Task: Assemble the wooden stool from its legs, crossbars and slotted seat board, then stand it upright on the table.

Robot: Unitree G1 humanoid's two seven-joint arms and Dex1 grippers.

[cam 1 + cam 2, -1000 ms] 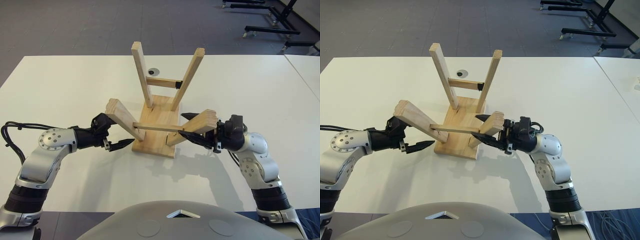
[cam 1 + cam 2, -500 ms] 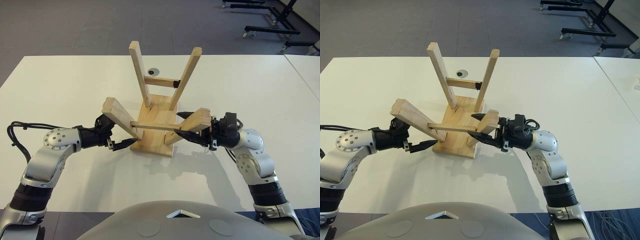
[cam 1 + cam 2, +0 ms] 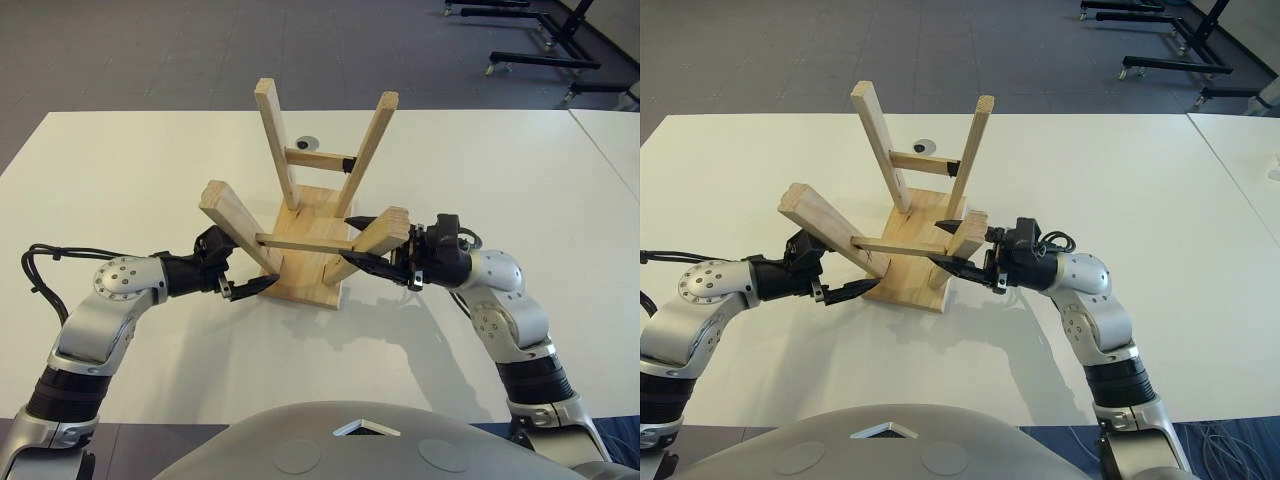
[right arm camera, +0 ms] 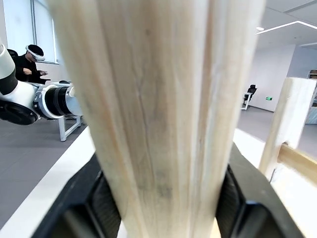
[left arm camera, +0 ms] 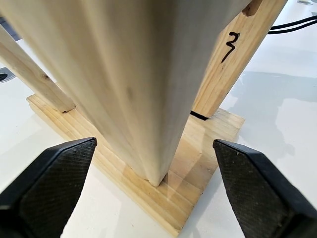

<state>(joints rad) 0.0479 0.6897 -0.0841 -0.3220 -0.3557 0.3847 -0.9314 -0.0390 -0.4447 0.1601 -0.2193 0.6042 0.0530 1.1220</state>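
Observation:
The wooden stool lies upside down with its seat board [image 3: 310,287] flat on the white table [image 3: 500,170] and its legs pointing up. A thin crossbar [image 3: 305,245] joins the two near legs, and another [image 3: 320,160] joins the far pair. My left gripper [image 3: 252,286] is open, its fingers [image 5: 49,183] standing apart on either side of the near-left leg [image 5: 124,74] close to its foot. My right gripper [image 3: 358,240] is opening around the near-right leg [image 3: 385,232], its pads [image 4: 94,208] on either side of the wood [image 4: 158,99].
A round cable hole [image 3: 307,143] sits in the table just behind the stool. A second table [image 3: 610,130] adjoins at the right. Metal trolley frames [image 3: 540,55] stand on the floor far behind. Bare tabletop lies on both sides of the stool.
The stool has shifted slightly left and away with my right gripper on its leg. My left gripper has moved in toward the foot of the near-left leg.

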